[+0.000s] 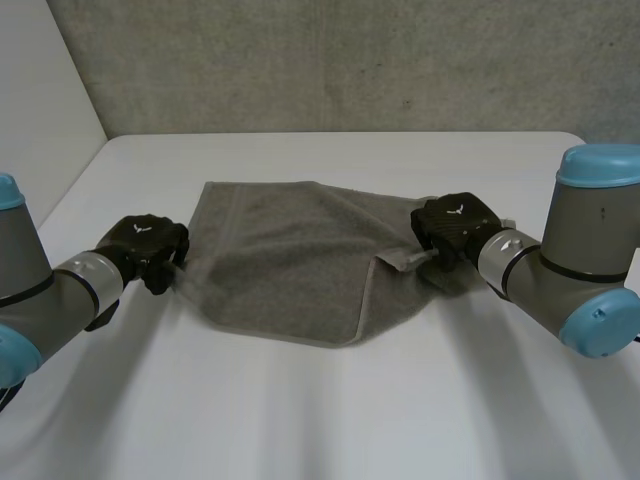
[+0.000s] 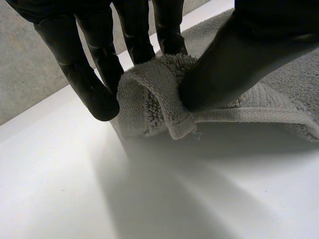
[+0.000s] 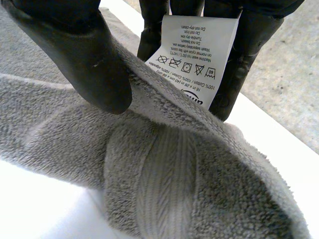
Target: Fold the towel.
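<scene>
A grey towel lies partly spread on the white table, its right side lifted and turned over. My left hand is at the towel's left near corner. In the left wrist view this hand pinches the bunched corner of the towel between thumb and fingers, a little above the table. My right hand is at the towel's right corner. In the right wrist view its thumb presses the towel edge against the fingers, with the white care label standing between them.
A grey concrete wall stands behind the table's far edge. White tabletop stretches in front of the towel and on both sides. My two forearms come in from the near left and near right.
</scene>
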You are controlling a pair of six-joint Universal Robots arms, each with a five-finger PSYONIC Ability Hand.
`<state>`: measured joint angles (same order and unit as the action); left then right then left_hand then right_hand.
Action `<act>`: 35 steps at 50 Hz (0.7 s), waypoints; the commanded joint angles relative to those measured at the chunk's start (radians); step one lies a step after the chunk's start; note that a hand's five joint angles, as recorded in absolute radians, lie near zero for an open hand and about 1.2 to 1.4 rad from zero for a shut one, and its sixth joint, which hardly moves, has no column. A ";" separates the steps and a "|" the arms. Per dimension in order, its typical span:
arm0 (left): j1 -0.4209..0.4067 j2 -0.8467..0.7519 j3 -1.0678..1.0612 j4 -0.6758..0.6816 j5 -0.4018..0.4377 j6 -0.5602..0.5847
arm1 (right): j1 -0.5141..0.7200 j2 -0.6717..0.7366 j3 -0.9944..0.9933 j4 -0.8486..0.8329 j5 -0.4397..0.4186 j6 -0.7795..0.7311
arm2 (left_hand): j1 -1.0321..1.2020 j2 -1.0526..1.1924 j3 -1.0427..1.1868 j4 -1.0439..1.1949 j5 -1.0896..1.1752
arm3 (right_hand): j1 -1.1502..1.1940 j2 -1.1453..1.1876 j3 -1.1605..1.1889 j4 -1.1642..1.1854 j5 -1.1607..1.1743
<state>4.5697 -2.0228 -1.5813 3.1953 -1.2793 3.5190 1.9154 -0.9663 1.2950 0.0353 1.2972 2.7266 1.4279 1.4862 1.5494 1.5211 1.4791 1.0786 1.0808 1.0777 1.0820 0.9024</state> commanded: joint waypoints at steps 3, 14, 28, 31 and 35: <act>-0.002 0.007 -0.002 0.000 0.000 -0.002 | -0.001 -0.014 0.020 0.000 -0.007 0.009 | -0.032 -0.090 -0.153 -0.125 -0.257 | 0.270 0.267 0.270 0.266 0.271; 0.003 0.030 -0.002 -0.008 -0.002 -0.006 | -0.073 -0.158 0.059 0.002 -0.058 0.186 | -0.032 -0.090 -0.153 -0.125 -0.257 | 0.318 0.315 0.319 0.314 0.319; 0.153 0.236 -0.068 -0.018 0.070 -0.017 | -0.349 -0.439 0.178 0.167 -0.280 0.232 | -0.032 -0.090 -0.153 -0.125 -0.257 | 0.318 0.315 0.319 0.314 0.319; 0.179 0.271 -0.097 -0.035 0.087 -0.028 | -0.420 -0.483 0.219 0.195 -0.360 0.231 | -0.032 -0.090 -0.153 -0.125 -0.257 | 0.318 0.315 0.319 0.314 0.319; 0.196 0.308 -0.132 -0.058 0.103 -0.046 | -0.522 -0.526 0.279 0.209 -0.472 0.229 | -0.032 -0.090 -0.153 -0.125 -0.257 | 0.318 0.315 0.319 0.314 0.319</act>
<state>4.7308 -1.7738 -1.6576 3.1698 -1.2070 3.4980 1.5228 -1.4360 1.4990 0.2089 0.9744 2.9608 1.4279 1.4862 1.5495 1.5211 1.4791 1.3261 1.3248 1.3341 1.3404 1.1667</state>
